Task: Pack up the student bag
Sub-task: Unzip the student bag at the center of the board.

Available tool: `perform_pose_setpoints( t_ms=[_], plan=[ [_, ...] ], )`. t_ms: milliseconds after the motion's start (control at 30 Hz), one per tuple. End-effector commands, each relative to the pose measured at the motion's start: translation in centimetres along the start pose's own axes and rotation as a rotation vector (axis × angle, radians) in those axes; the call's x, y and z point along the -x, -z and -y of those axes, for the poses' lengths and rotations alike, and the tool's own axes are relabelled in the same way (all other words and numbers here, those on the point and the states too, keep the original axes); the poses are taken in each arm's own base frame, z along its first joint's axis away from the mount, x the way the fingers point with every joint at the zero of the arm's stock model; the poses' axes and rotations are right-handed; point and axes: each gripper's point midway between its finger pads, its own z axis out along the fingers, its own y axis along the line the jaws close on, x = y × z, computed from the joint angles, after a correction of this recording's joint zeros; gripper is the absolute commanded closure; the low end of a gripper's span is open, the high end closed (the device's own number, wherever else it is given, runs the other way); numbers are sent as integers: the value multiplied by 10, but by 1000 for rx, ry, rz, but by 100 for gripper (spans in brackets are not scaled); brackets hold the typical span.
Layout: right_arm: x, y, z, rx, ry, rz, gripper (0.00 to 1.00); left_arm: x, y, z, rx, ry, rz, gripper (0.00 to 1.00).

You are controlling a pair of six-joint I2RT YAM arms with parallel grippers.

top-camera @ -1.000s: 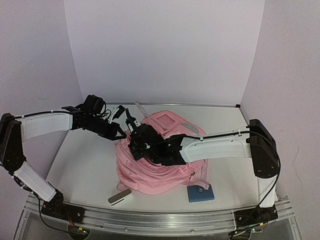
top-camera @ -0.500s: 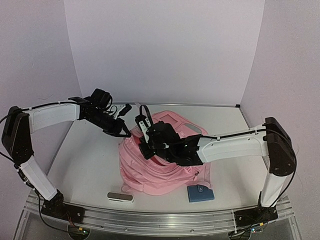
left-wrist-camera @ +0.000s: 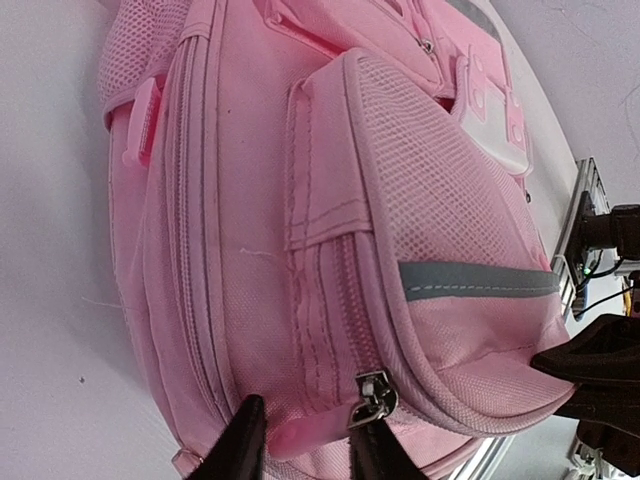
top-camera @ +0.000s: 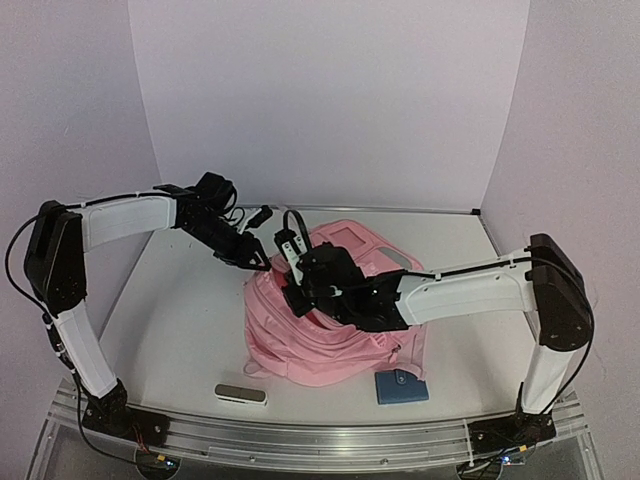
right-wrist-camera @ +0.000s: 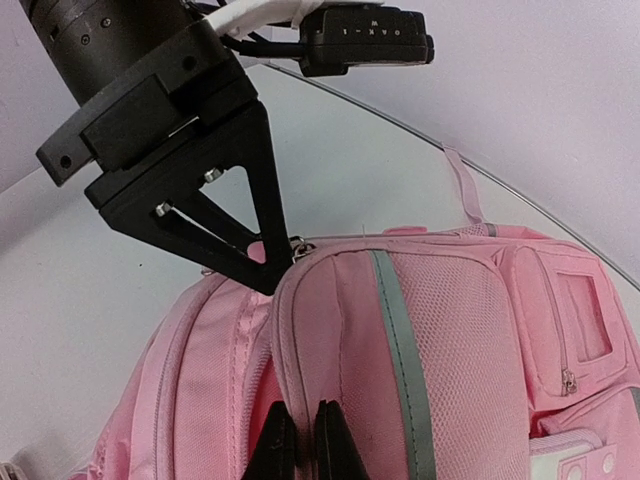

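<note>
Student bag (top-camera: 300, 345) lying on its side at the middle of the counter (top-camera: 170, 330), both arms reaching in over its far-left corner. The left end effector (left-wrist-camera: 308, 452) stands with fingers apart, straddling that corner, the metal zip pull (left-wrist-camera: 372, 397) just inside one finger; contact with the pull cannot be confirmed. The right end effector (right-wrist-camera: 300, 445) has its fingers together, pressed to the seam between front pocket and main body; whether a fold of fabric is pinched there cannot be made out. Step in hand, as judged: unzipping the bag so it can be filled. The next move would call for the left fingers to close on the small pull and draw it along the track while the right arm steadies the soft shell. A blue pouch (top-camera: 402, 387) and a pale oblong item (top-camera: 241, 394) lie near the front edge, outside the bag. Hidden: the right arm covers the bag's upper face from above
</note>
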Motion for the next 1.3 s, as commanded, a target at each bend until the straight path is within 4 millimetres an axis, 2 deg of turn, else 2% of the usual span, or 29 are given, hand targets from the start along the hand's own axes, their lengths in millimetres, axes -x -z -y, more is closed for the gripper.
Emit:
perform_pose_setpoints(
  t_ms=[0, 333, 433, 667, 1000, 1133, 1267],
  plan=[
    [62, 40, -13, 81, -65, 170, 100, 46, 21, -44, 204, -46, 171, 59],
    [47, 41, 7, -13, -149, 149, 100, 52, 34, -47, 250, -25, 234, 44],
    [43, 40, 3, 10, -155, 141, 100, 53, 37, -39, 214, -34, 260, 39],
    [37, 37, -3, 36, -160, 126, 100, 48, 32, -20, 97, -80, 258, 34],
    [39, 35, -5, 42, -164, 128, 100, 48, 24, -4, -22, -93, 260, 34],
    [42, 36, -2, 28, -178, 137, 100, 48, 14, -7, -42, -69, 246, 39],
    [47, 39, 4, 1, -195, 150, 100, 42, 3, -18, -23, -25, 218, 44]
  ],
)
